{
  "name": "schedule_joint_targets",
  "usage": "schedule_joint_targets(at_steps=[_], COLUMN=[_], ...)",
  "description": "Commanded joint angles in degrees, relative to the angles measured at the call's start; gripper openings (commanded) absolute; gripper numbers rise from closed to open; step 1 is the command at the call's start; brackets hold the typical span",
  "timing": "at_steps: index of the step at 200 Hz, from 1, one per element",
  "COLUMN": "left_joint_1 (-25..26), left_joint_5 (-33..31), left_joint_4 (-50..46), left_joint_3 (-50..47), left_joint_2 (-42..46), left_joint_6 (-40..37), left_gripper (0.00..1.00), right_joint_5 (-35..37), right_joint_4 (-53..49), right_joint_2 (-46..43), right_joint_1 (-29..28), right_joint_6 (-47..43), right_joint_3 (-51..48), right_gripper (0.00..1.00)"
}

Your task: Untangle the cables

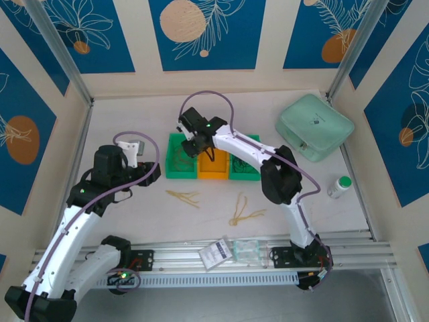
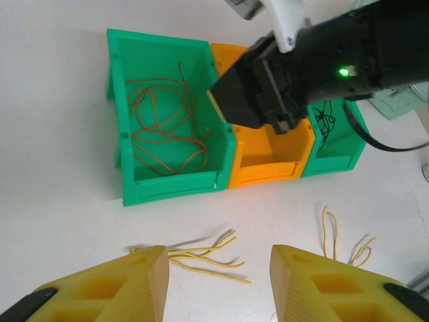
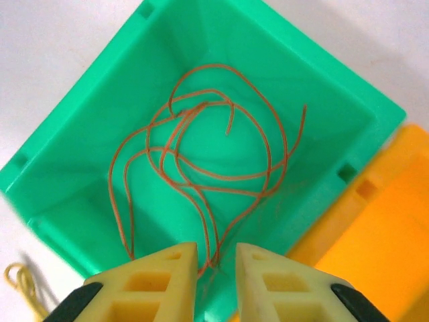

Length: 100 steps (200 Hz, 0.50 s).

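Across the middle of the white table (image 1: 120, 121) sit three bins: a green bin (image 2: 174, 188) holding the red wires (image 3: 208, 178), an orange bin (image 2: 268, 171), and a second green bin (image 2: 332, 161) with dark wires (image 2: 326, 124). Over the red wires hangs the right hand (image 3: 216, 251), fingers slightly parted, pinching nothing; its black arm (image 2: 335, 60) hides part of the orange bin. Lower down, the left hand (image 2: 218, 268) is spread open above yellow wires (image 2: 201, 253) loose on the table. At upper right lies a mint pouch (image 1: 314, 126), with a bottle (image 1: 340, 186) below it. Blue leaf-patterned panels (image 1: 201, 33) wall the table.

My left arm (image 1: 50, 261) and right arm (image 1: 236, 143) wear white shells with black joint housings, a lilac cable (image 1: 208, 95) looped along each and a green light (image 2: 344, 70) glowing, while the left pincer (image 2: 218, 268) and right pincer (image 3: 216, 263) carry pale yellow, hollow-moulded fingers (image 2: 131, 285).
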<state>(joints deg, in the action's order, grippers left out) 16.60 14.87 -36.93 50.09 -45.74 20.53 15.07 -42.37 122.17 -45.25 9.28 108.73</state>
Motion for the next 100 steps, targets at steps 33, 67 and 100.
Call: schedule_joint_targets(at_steps=[33,67,100], left_joint_1=[-0.9,-0.9,-0.9], left_joint_5=[1.5,2.5,4.4], left_joint_4=[0.1,1.3,3.4], left_joint_3=[-2.6,-2.8,-3.2], left_joint_2=[1.6,1.8,0.3], left_joint_6=[0.1,1.4,3.0], left_gripper=[0.44,0.44,0.44], right_joint_5=[-17.4,-28.0,-30.5], right_joint_4=[12.4,15.8,21.5], right_joint_2=[-24.1,-31.7,-30.5], right_joint_1=[-0.2,-0.3,-2.2], right_joint_6=[-1.0,3.6,12.5], right_joint_3=[-25.4,-38.6,-45.3], right_gripper=[0.22,0.22,0.23])
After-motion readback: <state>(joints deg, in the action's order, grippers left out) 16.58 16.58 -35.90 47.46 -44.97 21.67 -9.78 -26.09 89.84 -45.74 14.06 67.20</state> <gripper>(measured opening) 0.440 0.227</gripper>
